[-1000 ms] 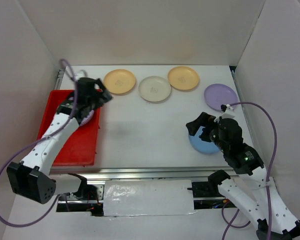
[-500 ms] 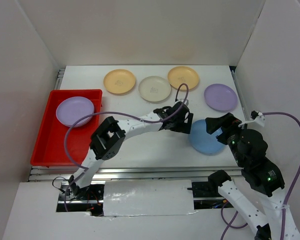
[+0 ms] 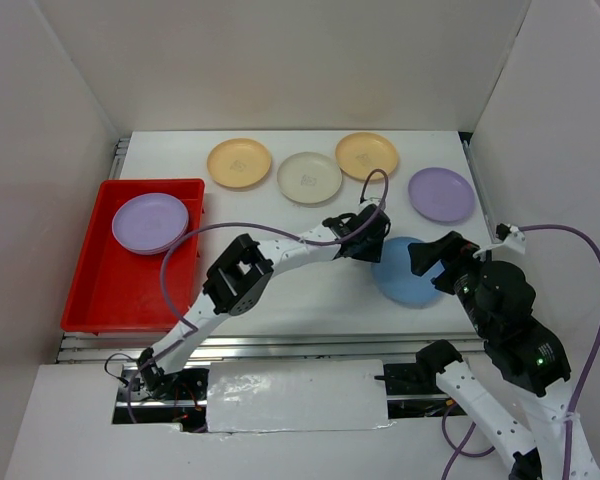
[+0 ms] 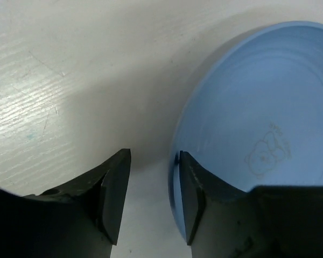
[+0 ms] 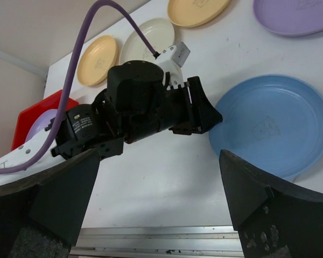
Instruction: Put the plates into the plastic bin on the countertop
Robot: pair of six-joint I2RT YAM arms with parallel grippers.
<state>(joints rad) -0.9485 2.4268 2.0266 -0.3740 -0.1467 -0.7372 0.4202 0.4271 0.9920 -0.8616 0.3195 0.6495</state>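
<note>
Left jaws moved from bin [image 3: 100, 300] to blue plate [image 3: 410, 282], now apart astride its rim; right jaws wide apart above it. Six plates: two orange-yellow plates [image 3: 239, 162] [image 3: 366, 155], cream plate [image 3: 309, 177], purple plate [image 3: 441, 194] and blue on worktop [image 3: 280, 210]; second purple plate [image 3: 150, 222] in bin

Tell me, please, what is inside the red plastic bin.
A purple plate lies at the far end of the red bin; the near half shows bare red floor. Whether other plates are stacked beneath it cannot be seen, because the purple plate covers that spot.
</note>
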